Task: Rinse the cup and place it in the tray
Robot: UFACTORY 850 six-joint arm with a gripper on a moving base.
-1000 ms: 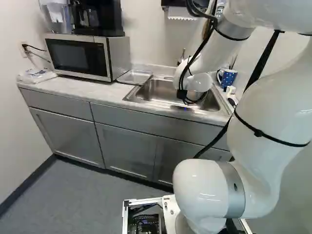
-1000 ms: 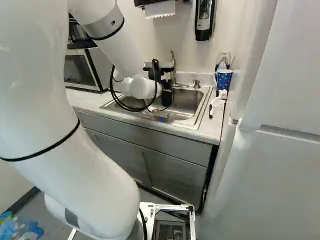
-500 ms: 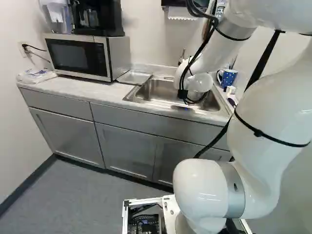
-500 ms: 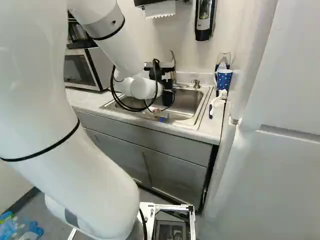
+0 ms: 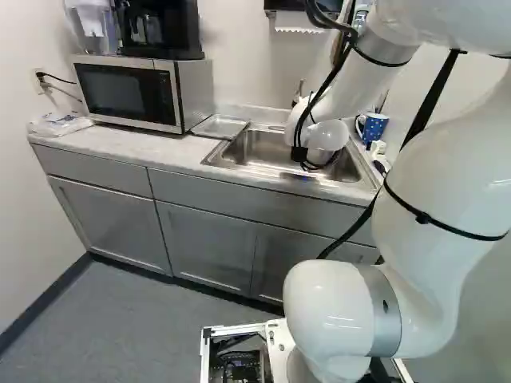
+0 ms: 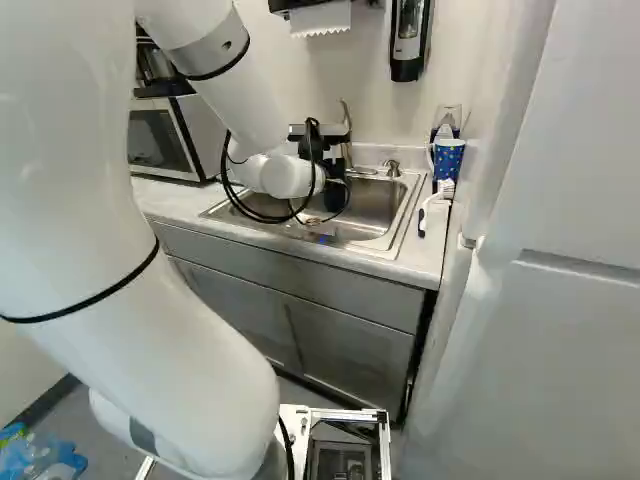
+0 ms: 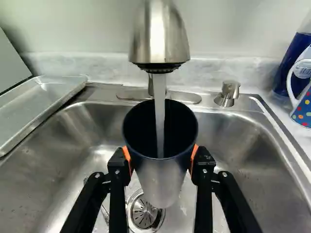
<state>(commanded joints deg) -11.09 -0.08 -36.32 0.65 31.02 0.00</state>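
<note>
You have the gripper [image 6: 335, 196] clamped on the metal cup [image 7: 163, 177] from both sides above the sink [image 7: 43, 170], with water [image 7: 159, 107] running from the faucet [image 7: 159, 36] into its mouth.

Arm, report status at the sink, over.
Gripper shut on metal cup over sink. Water running into it. Faucet head above likely blocks a straight lift. Metal tray beside sink.
</note>
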